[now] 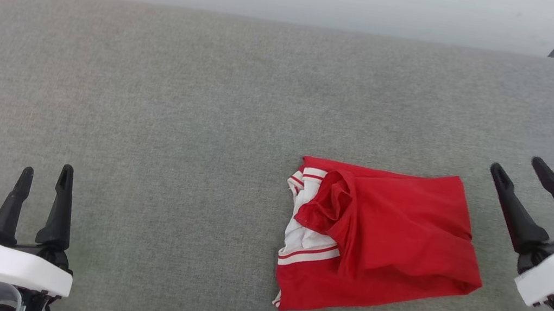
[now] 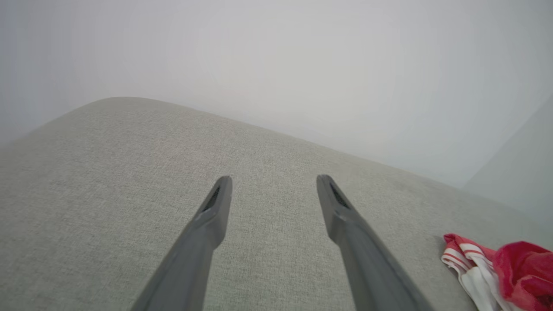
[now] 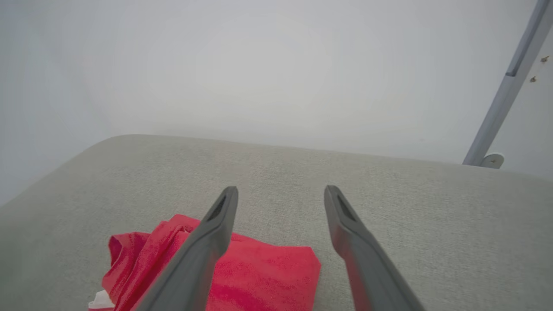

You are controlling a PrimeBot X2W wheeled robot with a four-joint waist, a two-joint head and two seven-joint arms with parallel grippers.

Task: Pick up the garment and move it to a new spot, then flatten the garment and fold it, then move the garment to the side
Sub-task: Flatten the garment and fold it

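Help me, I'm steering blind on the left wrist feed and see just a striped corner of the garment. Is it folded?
Observer: Yes. The head view shows the garment as a folded, roughly rectangular bundle lying on the grey cushion.
Operator: Where is the right claw?
Observer: The right claw is open beside the garment's right edge, apart from it and holding nothing.

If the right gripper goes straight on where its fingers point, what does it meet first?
Most likely the bare grey woven cushion surface ahead of the right gripper; the bright red fabric garment lies left of that line. Its height is unclear.
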